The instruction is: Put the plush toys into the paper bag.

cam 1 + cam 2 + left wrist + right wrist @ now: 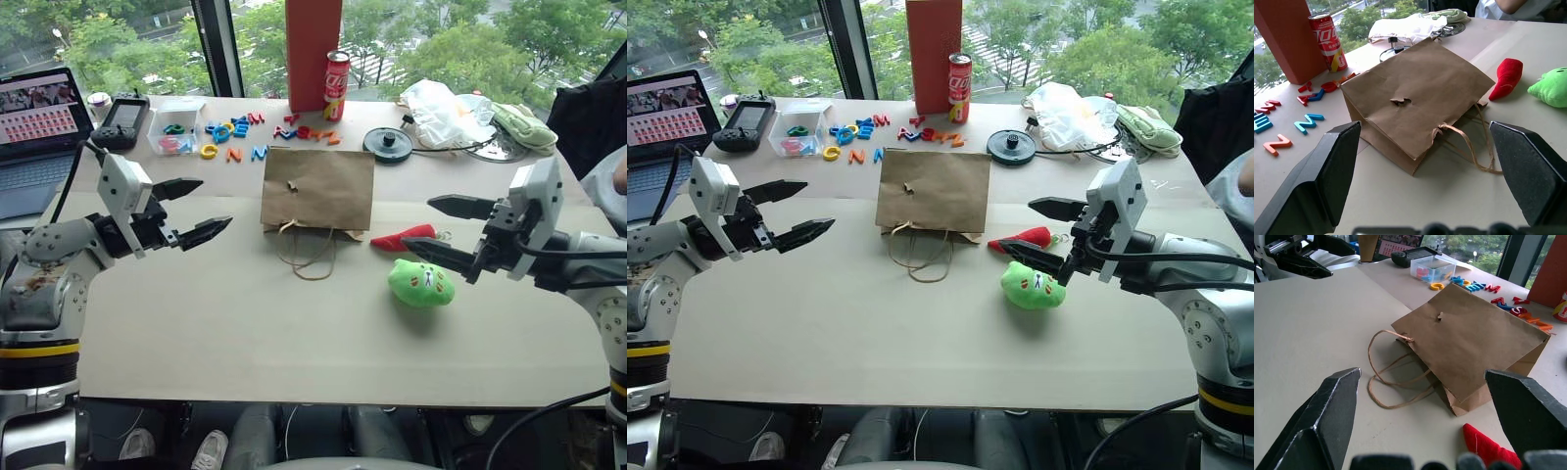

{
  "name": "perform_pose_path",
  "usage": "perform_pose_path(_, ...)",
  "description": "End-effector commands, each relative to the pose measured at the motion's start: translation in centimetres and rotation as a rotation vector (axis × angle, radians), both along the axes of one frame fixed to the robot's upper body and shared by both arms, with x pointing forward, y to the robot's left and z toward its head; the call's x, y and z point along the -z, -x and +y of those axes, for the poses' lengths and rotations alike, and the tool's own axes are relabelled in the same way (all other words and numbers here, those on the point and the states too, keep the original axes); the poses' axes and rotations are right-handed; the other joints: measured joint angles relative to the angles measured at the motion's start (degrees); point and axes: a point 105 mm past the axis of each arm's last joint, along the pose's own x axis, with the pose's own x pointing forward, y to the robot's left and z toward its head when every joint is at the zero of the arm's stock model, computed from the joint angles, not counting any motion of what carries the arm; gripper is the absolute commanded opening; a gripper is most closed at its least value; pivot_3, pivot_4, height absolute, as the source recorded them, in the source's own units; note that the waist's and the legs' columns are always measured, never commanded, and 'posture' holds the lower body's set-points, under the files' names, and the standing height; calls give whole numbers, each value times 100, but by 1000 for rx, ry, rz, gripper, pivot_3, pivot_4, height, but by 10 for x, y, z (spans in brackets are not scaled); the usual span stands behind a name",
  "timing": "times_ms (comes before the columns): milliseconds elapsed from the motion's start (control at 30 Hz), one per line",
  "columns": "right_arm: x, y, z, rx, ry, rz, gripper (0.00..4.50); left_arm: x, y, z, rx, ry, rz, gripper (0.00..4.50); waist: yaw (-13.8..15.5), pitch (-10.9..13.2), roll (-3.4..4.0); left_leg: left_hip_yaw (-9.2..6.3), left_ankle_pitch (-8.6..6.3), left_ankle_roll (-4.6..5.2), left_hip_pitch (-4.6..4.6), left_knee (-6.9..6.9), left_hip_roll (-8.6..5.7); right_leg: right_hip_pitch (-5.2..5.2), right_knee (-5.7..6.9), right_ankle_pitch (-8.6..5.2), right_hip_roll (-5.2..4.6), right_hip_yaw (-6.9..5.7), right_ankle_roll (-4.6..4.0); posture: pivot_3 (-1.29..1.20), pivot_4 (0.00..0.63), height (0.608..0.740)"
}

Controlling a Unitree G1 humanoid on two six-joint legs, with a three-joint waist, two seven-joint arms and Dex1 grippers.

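Laptop [34, 147] sits at the far left of your worktop [294, 343], its screen cut off by the frame edge, with a black handheld gadget [120, 121] and a clear box [174, 130] of colourful bits next to it. Your left claw [201, 209] hangs over the bare worktop with its fingers spread wide, nothing in them, aimed toward the middle.

Colourful letters [235, 132] are scattered behind the paper bag [317, 189]. The bag is plain brown kraft, lying flat on its side mid-worktop with its mouth toward you, thin tan string handles [309, 253] looped out in front, and a small torn spot on the upper face. You can't see inside it from any angle here. A red soda can [336, 86] stands behind it beside a tall orange-red box [313, 54] whose top is cut off.

Just right of the bag is the red chili plush [403, 238], then the bright green blob plush [421, 283] with a face, close together. Your right claw [444, 232] is also wide open and empty, with its lower finger crossing in front of the chili, so part of that toy is hidden. It's not touching.

Far right back: a white plastic bag [443, 111] and a pale green cloth [524, 125].
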Motion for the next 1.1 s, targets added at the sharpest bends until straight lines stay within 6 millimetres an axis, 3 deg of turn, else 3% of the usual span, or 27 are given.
perform_pose_path(33, -7, 2, 0, 2, 3, -52, 4478, -8, -2, -1, 20, -22, -44, 4500, 0, 0, 0, 0, 0, 0, 0, 0, 0, 0, 0, 0, 0, 0, 0, 0, 150, 739)
perform_pose_path(233, -3, 1, 1, 16, 7, -38, 4478, 27, -18, -5, 96, -289, -116, 4500, 21, 0, 0, 5, 0, 0, 3, 1, -9, 3, -1, 0, 1, 0, 0, 0, 150, 739)
perform_pose_path(433, -1, 0, 2, 23, 22, -33, 4478, 56, -43, -28, 202, -578, -299, 4500, 99, 0, 0, 9, 0, 0, -5, 5, -13, -1, -4, 1, 0, -1, -1, 0, 150, 739)
perform_pose_path(767, 0, 4, 5, 52, 16, -40, 4478, 63, -80, -92, 221, -649, -531, 4500, 145, 0, -3, 3, -4, 7, -18, 10, -18, -5, -4, 2, -2, -5, 2, 0, 150, 739)
perform_pose_path(933, 1, 4, 6, 66, 7, -42, 4478, 61, -82, -110, 238, -604, -560, 4500, 109, 0, -3, 2, -4, 8, -16, 10, -18, -6, -1, 2, -1, -3, 3, 0, 150, 739)
perform_pose_path(1100, 1, 4, 6, 78, -3, -45, 4478, 68, -80, -111, 266, -610, -539, 4500, 107, 0, -3, 1, -4, 8, -15, 10, -18, -7, 2, 2, 1, -3, 3, 0, 150, 739)
